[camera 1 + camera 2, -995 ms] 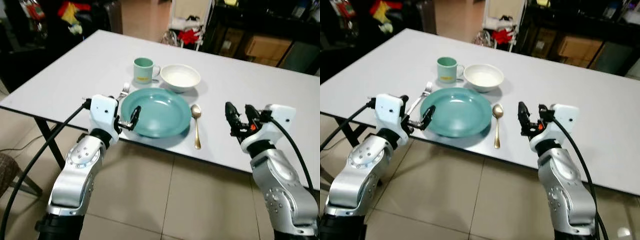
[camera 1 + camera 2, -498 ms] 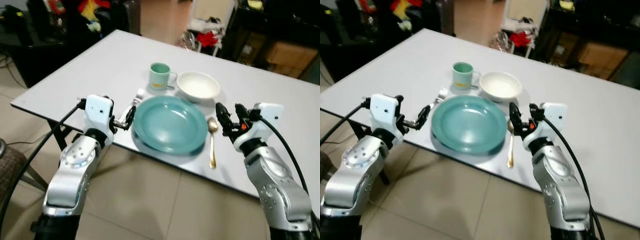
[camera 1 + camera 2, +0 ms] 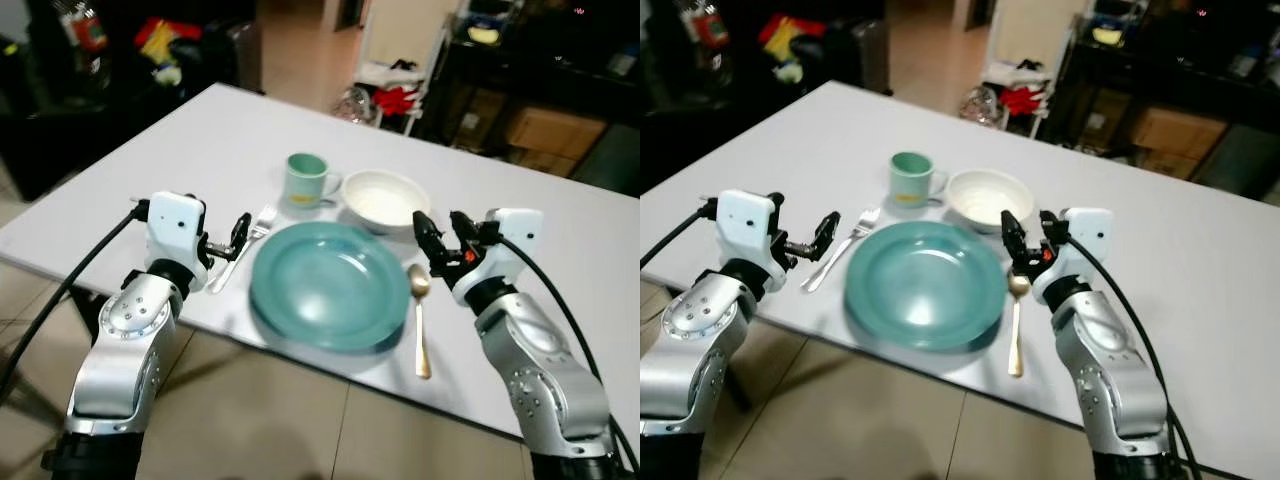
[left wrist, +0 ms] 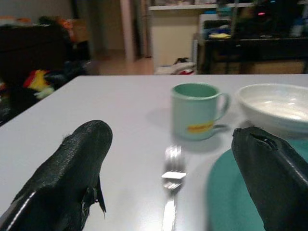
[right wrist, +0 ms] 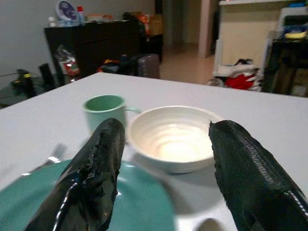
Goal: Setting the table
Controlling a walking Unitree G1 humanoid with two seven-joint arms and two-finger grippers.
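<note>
A teal plate (image 3: 330, 285) lies near the table's front edge. Behind it stand a mint green mug (image 3: 303, 180) and a white bowl (image 3: 385, 198). A silver fork (image 3: 245, 248) lies left of the plate, and a gold spoon (image 3: 420, 320) lies to its right. My left gripper (image 3: 240, 234) hovers open just left of the fork, its fingers (image 4: 72, 173) spread wide. My right gripper (image 3: 440, 222) is open above the spoon's head, pointing at the bowl (image 5: 173, 137). Neither holds anything.
The grey table (image 3: 180, 150) stretches far to the left and back. Dark furniture, a white shelf and red cloth items (image 3: 395, 98) stand behind it. Beige tiled floor (image 3: 260, 420) lies below the front edge.
The camera has shifted and come nearer the table. Relative to the setting, my left gripper went from the plate's left rim to beside the fork; my right went from right of the spoon to above it.
</note>
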